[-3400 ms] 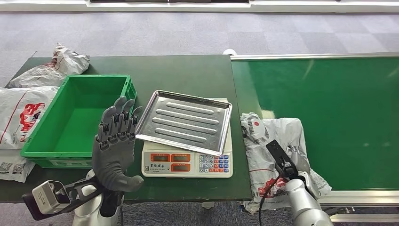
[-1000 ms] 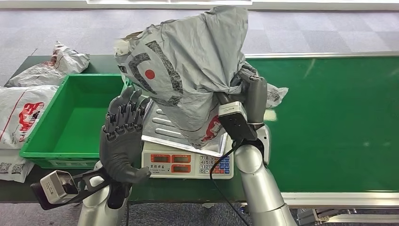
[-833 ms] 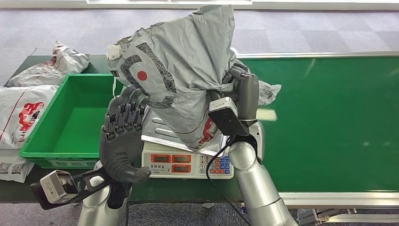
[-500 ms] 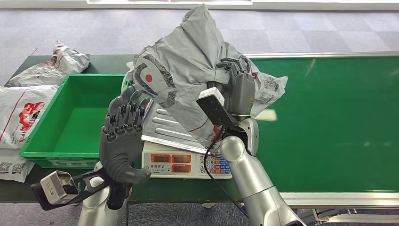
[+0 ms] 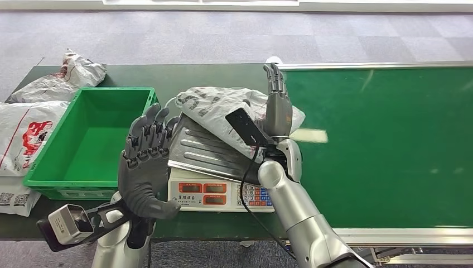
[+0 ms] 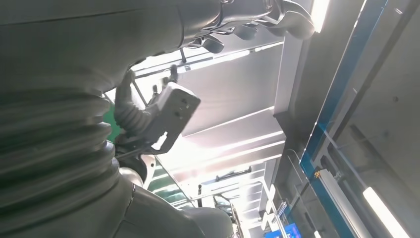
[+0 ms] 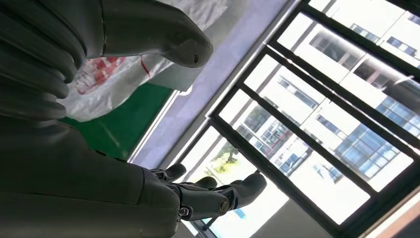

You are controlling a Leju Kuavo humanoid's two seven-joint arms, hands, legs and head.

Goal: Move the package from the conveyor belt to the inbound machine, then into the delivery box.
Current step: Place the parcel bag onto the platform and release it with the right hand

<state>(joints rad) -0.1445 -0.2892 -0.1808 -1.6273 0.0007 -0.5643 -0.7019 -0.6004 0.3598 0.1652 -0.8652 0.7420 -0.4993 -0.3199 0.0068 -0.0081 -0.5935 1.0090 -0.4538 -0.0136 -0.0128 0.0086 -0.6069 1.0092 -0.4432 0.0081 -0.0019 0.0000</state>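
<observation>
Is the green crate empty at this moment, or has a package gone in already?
Empty. The head view shows the green crate's bare floor, while the grey package lies on the scale's metal tray.

The head view looks steeply down from high on the body at the counter (image 5: 223, 78) and belt (image 5: 390, 139). Both wrist views sit close behind their hands, tilted upward: left toward the ceiling, right toward windows (image 7: 317, 99), the right one sharing the package (image 7: 114, 74) with the head view.

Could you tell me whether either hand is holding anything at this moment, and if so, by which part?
Nothing is held. The package lies on the scale tray; the right hand and left hand are open.
</observation>
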